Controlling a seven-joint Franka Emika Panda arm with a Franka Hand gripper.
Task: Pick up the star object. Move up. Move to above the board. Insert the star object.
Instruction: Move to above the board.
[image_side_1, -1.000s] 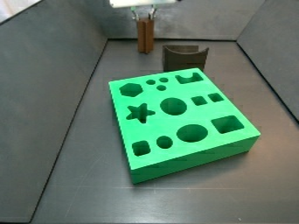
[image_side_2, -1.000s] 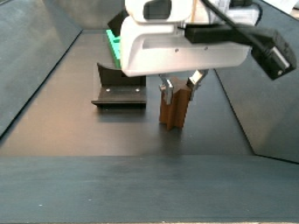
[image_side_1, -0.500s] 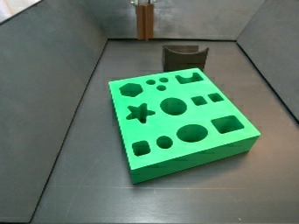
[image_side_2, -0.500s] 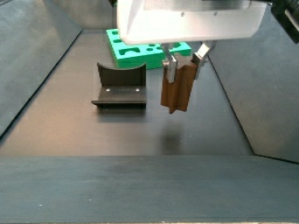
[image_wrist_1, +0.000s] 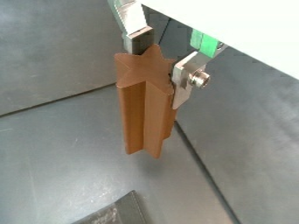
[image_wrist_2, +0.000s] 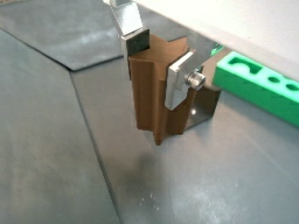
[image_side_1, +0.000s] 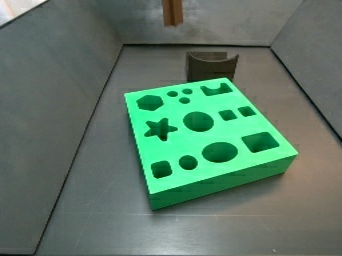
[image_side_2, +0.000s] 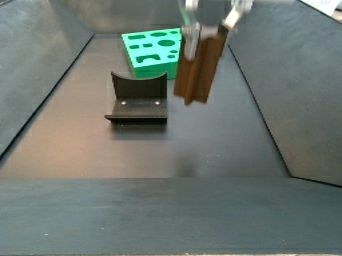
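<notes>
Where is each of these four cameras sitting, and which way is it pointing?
Wrist views: ride on the arm beside the hand, looking down past its fingers clamping the star object.
Side view: raised beyond the board, facing the fixture; peg at top.
Side view: opposite end, low, fixture before board.
Shared: all show the peg.

Gripper: high above the floor, closed on the peg's upper part.
Peg: upright between the fingers, clear of the floor; only its lower end shows in a side view.
Board: flat on the floor, mid-table.
Fixture: just behind the board, possibly touching it.
</notes>
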